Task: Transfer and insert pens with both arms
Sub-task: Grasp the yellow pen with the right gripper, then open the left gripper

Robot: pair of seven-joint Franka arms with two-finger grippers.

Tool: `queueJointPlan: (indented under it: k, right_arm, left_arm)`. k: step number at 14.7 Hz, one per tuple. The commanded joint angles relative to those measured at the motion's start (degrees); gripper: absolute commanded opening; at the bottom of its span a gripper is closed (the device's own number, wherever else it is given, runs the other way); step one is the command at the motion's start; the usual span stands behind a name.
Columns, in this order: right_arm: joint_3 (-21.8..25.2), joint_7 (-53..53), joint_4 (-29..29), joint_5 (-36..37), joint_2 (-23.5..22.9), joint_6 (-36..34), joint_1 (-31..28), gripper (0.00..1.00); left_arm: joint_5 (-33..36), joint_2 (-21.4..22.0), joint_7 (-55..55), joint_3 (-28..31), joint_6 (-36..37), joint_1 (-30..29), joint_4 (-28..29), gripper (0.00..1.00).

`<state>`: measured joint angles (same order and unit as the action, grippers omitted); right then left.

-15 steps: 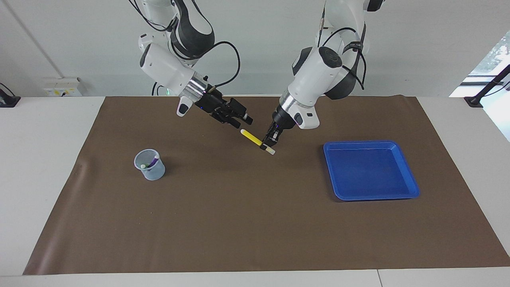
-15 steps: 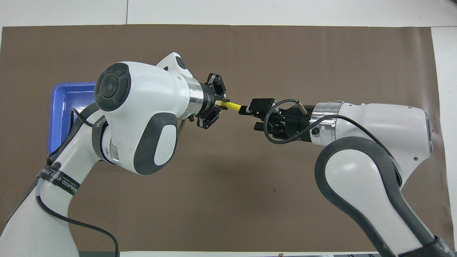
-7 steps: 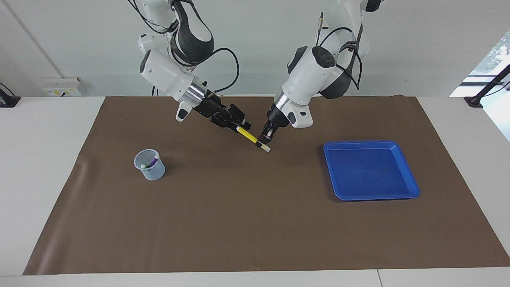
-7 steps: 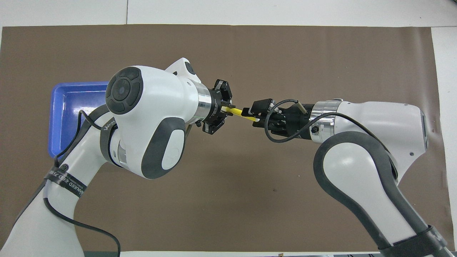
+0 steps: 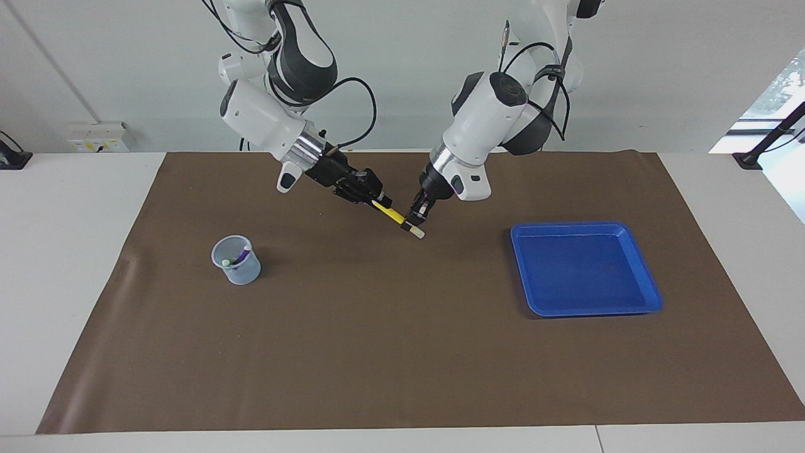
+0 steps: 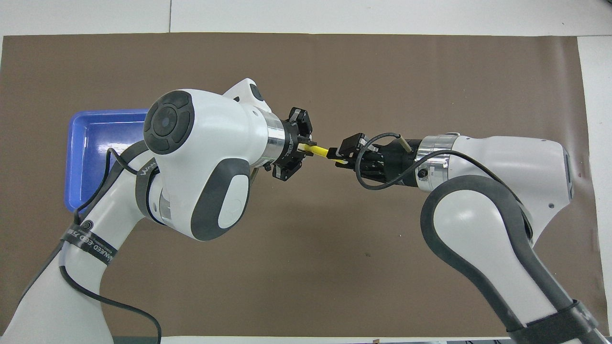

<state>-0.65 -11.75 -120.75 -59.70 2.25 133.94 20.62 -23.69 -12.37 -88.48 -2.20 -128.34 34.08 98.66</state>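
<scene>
Yellow and slim, the pen (image 5: 397, 216) hung slantwise in the air over the brown mat (image 5: 402, 352), about midway along the desk (image 5: 69, 251), with its pale cap end lowest. The left pincer (image 5: 418, 217) was clamped on it near that cap end. The right pincer (image 5: 377, 200) had the other end of the pen between its fingers; they looked drawn in on the barrel, though whether they already gripped it firmly could not be told from either view.

A second earlier the right pincer had stood just short of the pen's free end with its fingers apart. Since then it had drawn its fingers in, while the left arm had shifted slightly toward it, so that the stretch of yellow showing between the two pincers had shortened a little. This suggested the hand-over was at its joint moment: both pincers on one pen, the left not yet let go.

The clear cup (image 5: 237, 259), toward the right arm's end of the desk, already held a purple pen (image 5: 241, 255) and what looked like a green one beside it. The blue tray (image 5: 651, 296), toward the left arm's end, had not moved. The yellow pen appeared to be the last to go, awaiting the left pincer's release.
</scene>
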Motion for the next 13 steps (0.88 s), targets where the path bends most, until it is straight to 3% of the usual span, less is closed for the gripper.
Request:
queueJointPlan:
  k: [1,2,3,4,5,10,13]
  right_arm:
    - [-0.32,1.73,0.34,-3.31,0.03,0.71,-0.41,0.0]
    - [-0.32,1.73,0.34,-3.67,0.03,0.71,-0.41,0.0]
    - [-0.32,1.73,0.34,-3.67,0.03,0.54,-0.41,0.0]
    - [-0.23,1.82,0.34,-3.67,0.03,0.27,-0.5,0.0]
    - [-0.15,1.9,0.42,-3.67,0.03,0.18,-0.5,0.0]
    - [0.03,2.69,2.44,-1.4,-0.49,-4.01,-3.03,0.0]
    - [0.03,5.68,8.14,12.01,-1.89,-15.59,-9.7,0.0]
  left_arm:
    - [-0.83,0.16,0.24,0.53,1.08,1.08,0.13,0.0]
    - [-0.83,0.16,0.33,0.53,1.16,1.08,0.13,0.0]
    - [-0.75,0.16,0.5,0.53,1.08,1.08,0.13,0.13]
    - [-0.05,0.16,1.03,0.61,1.08,1.08,0.13,0.63]
    - [0.65,0.16,3.21,0.61,1.25,1.17,0.13,0.97]
    - [1.28,2.52,19.44,0.97,6.51,-1.81,1.27,1.0]
    - [3.46,4.63,34.38,0.97,10.82,-6.11,3.37,1.0]
